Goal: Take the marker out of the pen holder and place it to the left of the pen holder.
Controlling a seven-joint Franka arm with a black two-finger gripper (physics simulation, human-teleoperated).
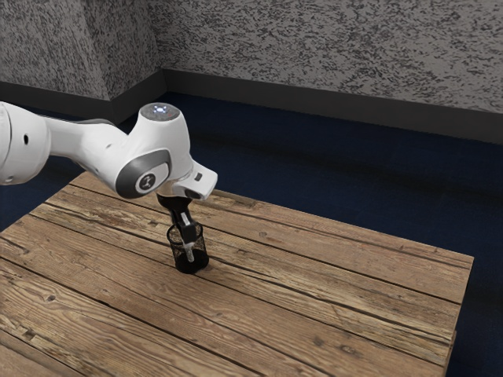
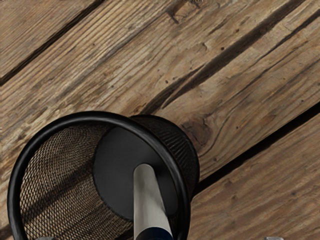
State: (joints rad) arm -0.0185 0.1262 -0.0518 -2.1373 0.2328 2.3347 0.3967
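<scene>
In the exterior view my gripper (image 1: 187,229) points down at the mouth of the black mesh pen holder (image 1: 191,261), and the pale end of the marker (image 1: 189,253) shows through the mesh below it. Looking down in the wrist view, the pen holder (image 2: 181,200) stands on the table with the marker (image 2: 147,195) inside, its grey end toward the dark base and its dark blue part at the lower edge. The tips of my gripper (image 2: 160,238) stand far apart on either side of the marker, open, touching neither side of it.
The wooden table (image 1: 314,290) extends around the pen holder, with its far edge toward the blue floor (image 1: 338,188). A patterned grey wall (image 1: 330,47) rises beyond the floor.
</scene>
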